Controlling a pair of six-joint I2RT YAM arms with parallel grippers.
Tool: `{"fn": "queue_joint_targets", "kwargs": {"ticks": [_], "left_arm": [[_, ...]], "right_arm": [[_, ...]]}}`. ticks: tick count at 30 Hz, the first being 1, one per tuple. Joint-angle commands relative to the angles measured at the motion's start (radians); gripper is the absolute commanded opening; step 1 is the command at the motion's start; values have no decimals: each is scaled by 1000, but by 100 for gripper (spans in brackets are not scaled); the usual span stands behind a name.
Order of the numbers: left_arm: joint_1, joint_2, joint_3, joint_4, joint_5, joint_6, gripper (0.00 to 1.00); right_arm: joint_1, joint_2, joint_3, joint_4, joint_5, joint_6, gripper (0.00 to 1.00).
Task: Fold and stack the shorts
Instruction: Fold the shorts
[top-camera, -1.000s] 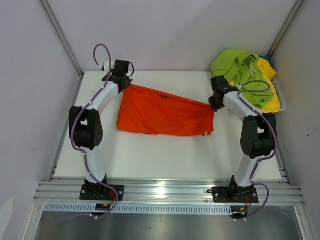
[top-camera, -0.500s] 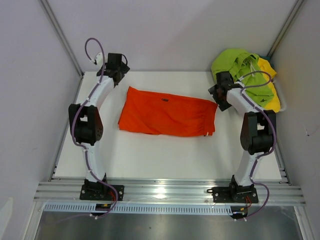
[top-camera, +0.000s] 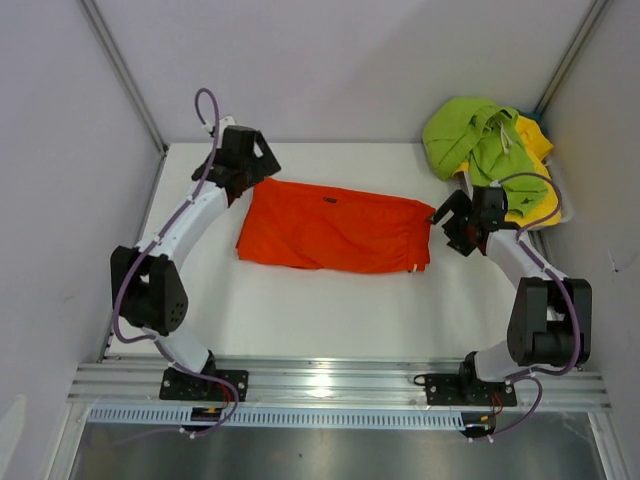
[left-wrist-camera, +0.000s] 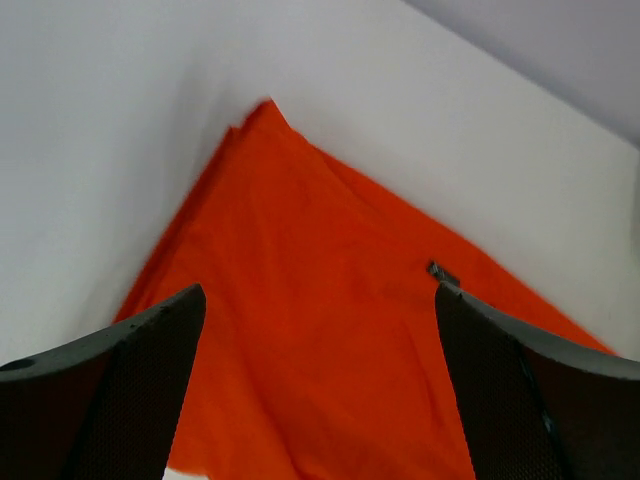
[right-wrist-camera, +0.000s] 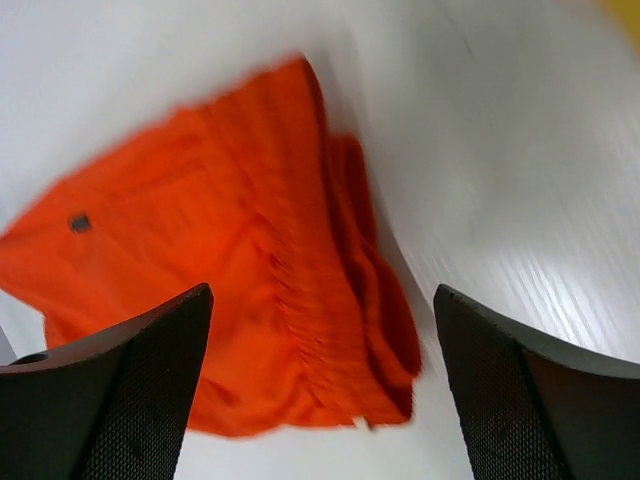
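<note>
- Orange shorts (top-camera: 333, 226) lie flat mid-frame on the smooth white worktop (top-camera: 330, 310). They're a rough rectangle of soft fabric with a gathered band at the right end.
- Lime green shorts (top-camera: 478, 135) sit crumpled in the upper right, on top of a yellow pair (top-camera: 537, 140).
- Left fingers (left-wrist-camera: 140, 380) and right fingers (right-wrist-camera: 140, 370) are black and mesh-textured, both spread wide, gripping nothing.
</note>
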Motion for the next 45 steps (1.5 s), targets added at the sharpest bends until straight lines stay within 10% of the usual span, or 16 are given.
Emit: {"fn": "queue_joint_targets", "kwargs": {"ticks": [1,17,45], "left_arm": [[-89,-100,-128,79,87,71,97],[-365,103,-37,128,86,87,96],[-489,520,313,50,150,167,96]], "right_arm": [[-13,-107,-104,91,-144,-52,93],[95,-457,-504,214,-43,371,99],[103,-100,-689,820,39,539,100]]}}
